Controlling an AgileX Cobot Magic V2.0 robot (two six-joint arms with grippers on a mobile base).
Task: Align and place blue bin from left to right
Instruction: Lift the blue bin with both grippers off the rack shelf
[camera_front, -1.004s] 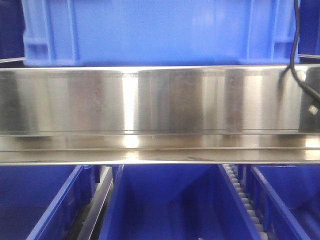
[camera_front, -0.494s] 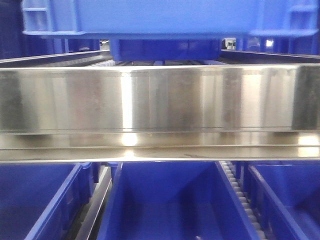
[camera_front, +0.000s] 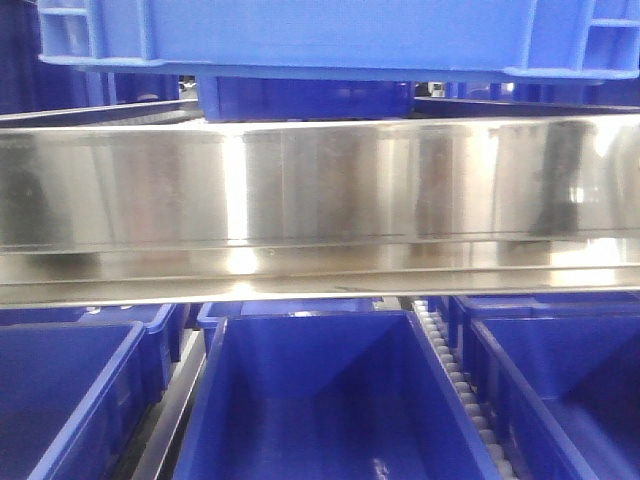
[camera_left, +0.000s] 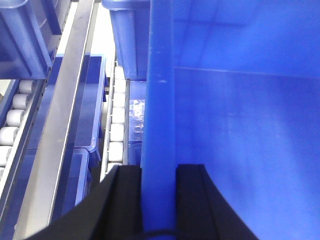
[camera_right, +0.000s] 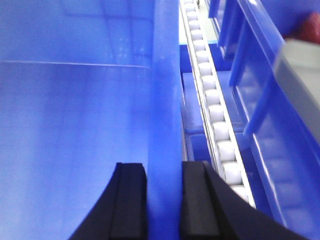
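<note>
The blue bin (camera_front: 330, 35) hangs above the steel rail at the top of the front view, its lower edge clear of the rail. In the left wrist view my left gripper (camera_left: 158, 200) is shut on the bin's left rim (camera_left: 160, 100), one black finger on each side of the wall. Over on the other side, the right gripper (camera_right: 164, 200) is shut on the right rim (camera_right: 166, 75) in the same way. The bin's smooth inner wall and floor (camera_right: 70, 110) fill much of both wrist views.
A wide steel rail (camera_front: 320, 200) crosses the front view. Below it sit several deeper-blue bins (camera_front: 320, 400) with sloped walls, separated by white roller tracks (camera_front: 455, 390). Another dark bin (camera_front: 305, 98) stands behind the rail. Roller tracks (camera_right: 210, 100) run beside the held bin.
The blue bin has risen from resting against the rail's top edge to hanging above it. The view has shifted, showing more of the lower bins and a dark bin behind.
</note>
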